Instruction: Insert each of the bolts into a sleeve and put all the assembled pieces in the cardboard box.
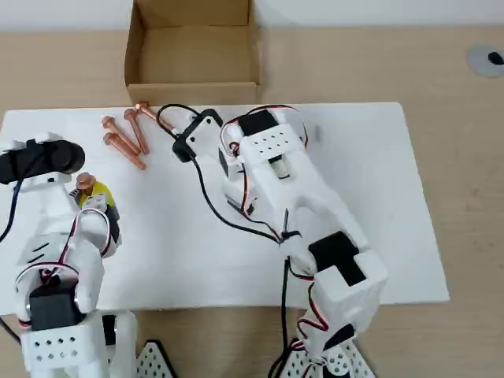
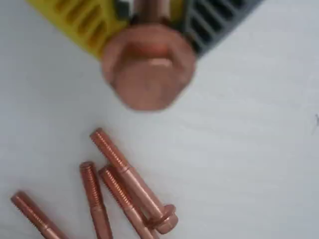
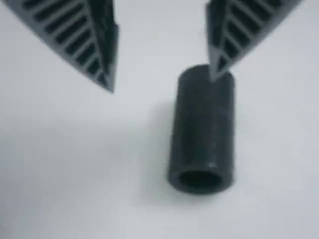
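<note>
My left gripper (image 2: 149, 12) is shut on a copper bolt (image 2: 148, 67), whose shank sits between the yellow finger (image 2: 75, 20) and the dark finger (image 2: 219, 20), head end outward. In the high view this bolt (image 1: 85, 182) is at the left of the white mat, in the left gripper (image 1: 90, 191). Several loose copper bolts (image 2: 132, 184) lie in a cluster beyond it, and they lie at the mat's back left (image 1: 126, 135). A black sleeve (image 3: 202, 134) lies on its side on the mat. My right gripper (image 3: 163, 80) is open above it, one fingertip (image 3: 217, 69) over the sleeve's far end. The cardboard box (image 1: 193, 83) stands open behind the mat.
The white mat (image 1: 370, 236) covers part of the wooden table. The right arm's white body (image 1: 291, 189) stretches across the mat's middle, with black cables (image 1: 213, 205) trailing beside it. A grey disc (image 1: 484, 59) sits at the table's far right.
</note>
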Controlling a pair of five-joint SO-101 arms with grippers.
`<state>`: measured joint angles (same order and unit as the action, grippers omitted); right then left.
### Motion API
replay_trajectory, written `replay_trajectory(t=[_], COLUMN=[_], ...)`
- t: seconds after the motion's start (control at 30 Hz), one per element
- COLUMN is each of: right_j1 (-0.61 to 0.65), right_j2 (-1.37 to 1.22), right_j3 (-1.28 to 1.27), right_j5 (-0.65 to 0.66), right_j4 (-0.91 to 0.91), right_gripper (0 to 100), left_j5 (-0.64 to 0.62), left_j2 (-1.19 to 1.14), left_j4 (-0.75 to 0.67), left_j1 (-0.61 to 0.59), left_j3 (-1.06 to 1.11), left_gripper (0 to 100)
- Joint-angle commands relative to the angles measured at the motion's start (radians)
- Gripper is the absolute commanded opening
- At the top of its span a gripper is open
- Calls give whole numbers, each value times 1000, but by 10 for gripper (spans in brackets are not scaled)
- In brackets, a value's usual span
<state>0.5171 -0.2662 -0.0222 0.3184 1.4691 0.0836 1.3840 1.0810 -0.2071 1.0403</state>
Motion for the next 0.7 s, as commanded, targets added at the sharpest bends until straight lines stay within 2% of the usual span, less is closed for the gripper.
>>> replay_trajectory(t=[0.0, 0.2, 0.67], right_j1=[53, 54, 41], right_j2=[56, 64, 183], right_j3=[-1, -84, -343], right_j5=[-38, -166, -138], right_j4=[-8, -95, -296], right_gripper=[163, 163, 163], left_j5=[6, 8, 8], left_j2=[15, 15, 15], left_j4=[-5, 3, 3], left_j1=[-15, -17, -17], left_j3=[-61, -61, -61], left_gripper=[12, 12, 12])
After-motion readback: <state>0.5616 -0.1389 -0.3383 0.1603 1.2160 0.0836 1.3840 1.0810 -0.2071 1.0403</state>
